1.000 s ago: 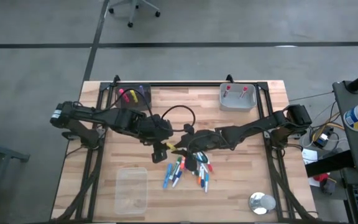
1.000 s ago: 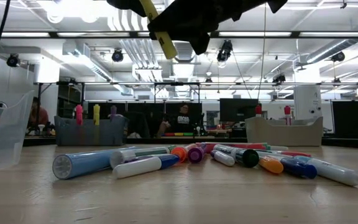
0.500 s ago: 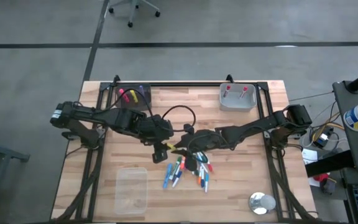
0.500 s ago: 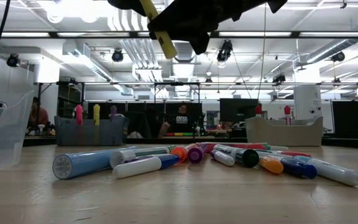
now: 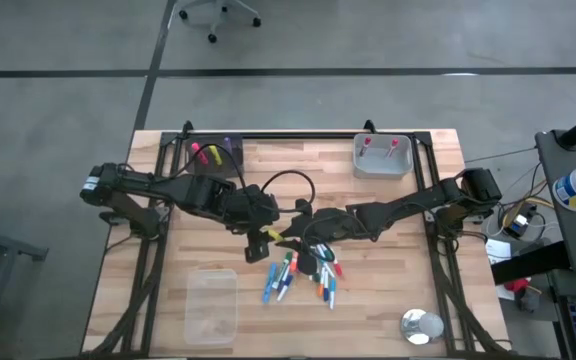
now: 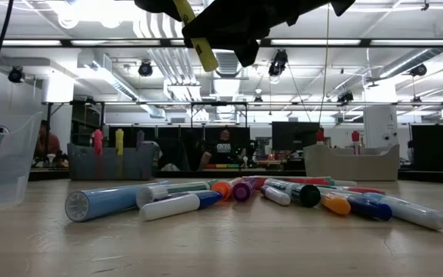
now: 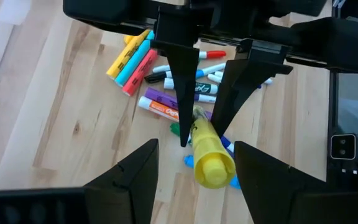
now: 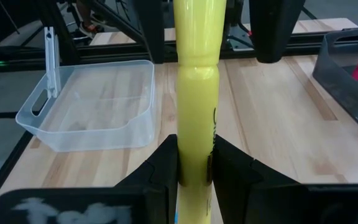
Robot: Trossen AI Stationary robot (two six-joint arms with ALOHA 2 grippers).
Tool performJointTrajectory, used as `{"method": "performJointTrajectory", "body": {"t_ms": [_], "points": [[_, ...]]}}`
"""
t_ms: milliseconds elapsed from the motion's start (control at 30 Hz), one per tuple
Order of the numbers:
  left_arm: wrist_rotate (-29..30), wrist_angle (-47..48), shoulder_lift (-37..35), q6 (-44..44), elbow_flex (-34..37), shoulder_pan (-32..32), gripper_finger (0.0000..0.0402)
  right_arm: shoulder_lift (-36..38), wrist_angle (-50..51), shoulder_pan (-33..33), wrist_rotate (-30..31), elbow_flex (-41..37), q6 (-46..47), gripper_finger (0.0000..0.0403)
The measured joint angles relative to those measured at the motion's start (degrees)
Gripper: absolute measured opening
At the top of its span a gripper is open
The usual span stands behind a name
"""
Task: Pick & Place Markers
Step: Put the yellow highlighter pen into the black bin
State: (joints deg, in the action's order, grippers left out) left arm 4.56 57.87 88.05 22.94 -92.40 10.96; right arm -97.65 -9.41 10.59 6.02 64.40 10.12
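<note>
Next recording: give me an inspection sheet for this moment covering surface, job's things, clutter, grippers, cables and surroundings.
Surface: wooden table.
Job's things: markers piled mid-table; yellow marker held above them.
Clutter: clear tub, dark bin, grey bin, both bins with markers upright; round metal object.
Grippers: right gripper shut on the yellow marker; left gripper open around its far end.
Cables: black loop on left arm.
Surroundings: seated person, desks behind.

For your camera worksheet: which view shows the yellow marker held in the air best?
The right wrist view: the yellow marker fills it, pinched in the right gripper. The left wrist view shows it end-on, the low view only a tip, the high view a speck.
</note>
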Motion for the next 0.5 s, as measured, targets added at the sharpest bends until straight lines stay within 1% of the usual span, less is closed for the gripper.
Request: {"method": "performJointTrajectory", "body": {"t_ms": [100,500], "points": [[-0.02,-0.02,0.0,-0.04,0.0,0.0,0.019,0.0,-0.19,0.0,0.0,0.0,-0.01,0.007],[-0.09,-0.22,0.0,-0.35,0.0,0.01,0.0124,0.0,-0.65,-0.04,0.29,0.0,-0.03,0.0074]]}}
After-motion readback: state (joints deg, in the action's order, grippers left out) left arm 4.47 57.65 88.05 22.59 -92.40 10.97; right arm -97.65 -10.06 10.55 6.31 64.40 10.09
